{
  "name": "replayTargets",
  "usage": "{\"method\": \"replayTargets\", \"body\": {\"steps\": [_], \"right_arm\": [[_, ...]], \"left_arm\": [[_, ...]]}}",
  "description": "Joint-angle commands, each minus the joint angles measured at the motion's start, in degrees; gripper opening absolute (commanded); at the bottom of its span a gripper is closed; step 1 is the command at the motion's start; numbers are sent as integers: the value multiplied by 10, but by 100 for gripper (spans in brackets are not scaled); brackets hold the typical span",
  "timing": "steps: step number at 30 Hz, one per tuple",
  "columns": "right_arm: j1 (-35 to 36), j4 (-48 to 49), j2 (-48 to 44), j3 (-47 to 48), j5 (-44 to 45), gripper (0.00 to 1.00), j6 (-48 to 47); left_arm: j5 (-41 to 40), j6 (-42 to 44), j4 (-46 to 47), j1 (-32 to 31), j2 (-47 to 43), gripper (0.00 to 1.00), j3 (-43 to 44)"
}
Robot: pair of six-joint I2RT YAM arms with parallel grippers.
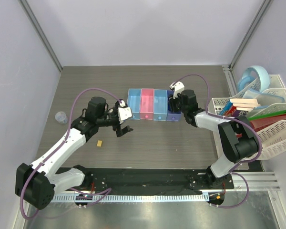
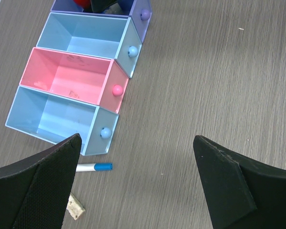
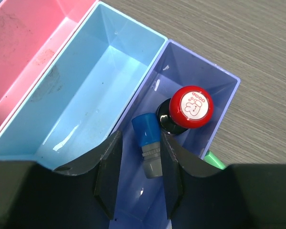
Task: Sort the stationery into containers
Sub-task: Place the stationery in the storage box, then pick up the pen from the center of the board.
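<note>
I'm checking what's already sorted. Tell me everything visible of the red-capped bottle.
The bottle has a round, glossy red cap bearing a white disc with a red cartoon print, over a black body mostly hidden beneath. It stands roughly upright inside the darker blue bin, near one end wall. A blue-capped item lies close beside it; whether they touch cannot be told.

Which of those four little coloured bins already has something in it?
The darker blue bin, rightmost in the overhead view: it holds a red-capped bottle and a blue-capped item. The pink bin and two light blue bins look empty.
</note>
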Motion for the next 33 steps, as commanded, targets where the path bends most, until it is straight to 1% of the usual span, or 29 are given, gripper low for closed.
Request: {"method": "replayTargets", "body": {"steps": [1,4,5,6,8,10,12,14,15,16,19,23,26,29,32,33], "right_arm": [[-1,-29,-43,26,-18,43,-8],[-6,-76,-80,46,-41,44,-43],[-11,-87,-105,56,-54,44,-51],[-14,-98,-119,60,-57,45,-73],[-27,-147,-148,80,-74,47,-104],[-41,-203,-163,95,-104,51,-149],[-66,-241,-169,114,-106,55,-190],[-86,-290,-164,136,-108,57,-214],[-103,-312,-147,146,-112,59,-233],[-110,-354,-136,158,-113,60,-263],[-137,-421,-81,204,-112,65,-306],[-167,-431,-26,235,-129,68,-346],[-179,-431,14,259,-138,68,-354],[-188,-435,55,287,-147,68,-354],[-190,-442,88,306,-154,68,-358],[-191,-446,95,310,-156,68,-363]], "left_arm": [[6,4,0,-2,-16,100,3],[1,7,-3,-2,-16,100,3],[-2,8,-3,-2,-16,100,3],[-5,11,-4,-2,-16,100,3],[-13,16,-4,-2,-16,100,0],[-21,24,-5,-2,-17,100,-2],[-35,29,-4,-2,-20,100,-6],[-45,35,-3,-2,-21,100,-12],[-56,37,-2,-1,-23,100,-14],[-60,38,0,-1,-25,100,-18],[-65,26,5,13,-19,100,-24],[-72,-3,8,41,1,100,-26],[-124,-16,25,55,27,100,-30],[-153,-25,39,70,62,100,-24],[-146,-15,50,91,87,100,-19],[-142,0,60,99,90,100,-19]]}}
